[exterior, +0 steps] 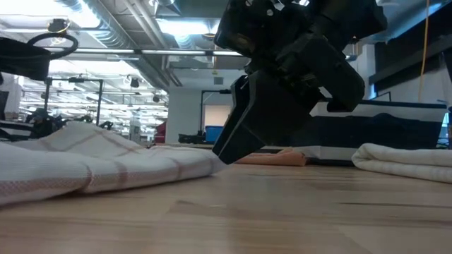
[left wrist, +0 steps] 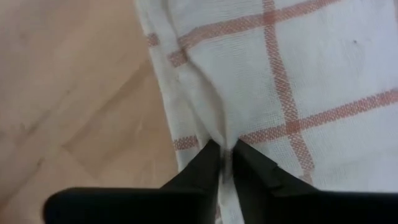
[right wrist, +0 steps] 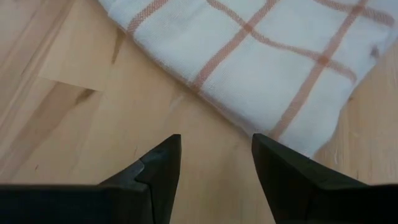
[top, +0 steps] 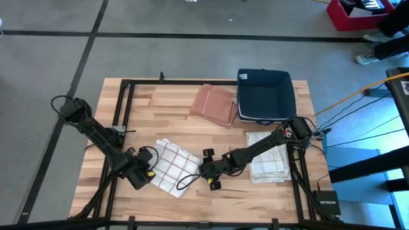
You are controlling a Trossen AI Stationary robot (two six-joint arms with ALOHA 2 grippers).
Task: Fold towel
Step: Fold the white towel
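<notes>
With the left gripper (left wrist: 225, 163) jaws pinching the white red-checked cloth towel's (top: 170, 163) edge and the right gripper (right wrist: 216, 163) jaws apart just beside it, a loosening pinch risked dropping the fold.

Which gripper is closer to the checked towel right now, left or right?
Left. The left gripper is at the checked towel, its fingertips pinching a fold at the cloth's edge. The right gripper is open over bare wood just off the towel's other side, not touching it.

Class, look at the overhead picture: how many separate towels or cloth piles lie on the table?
3. A white checked towel between the two grippers at the front, a reddish-brown folded towel left of the dark bin, and a cream folded stack in front of the bin. Others may be hidden inside it.
</notes>
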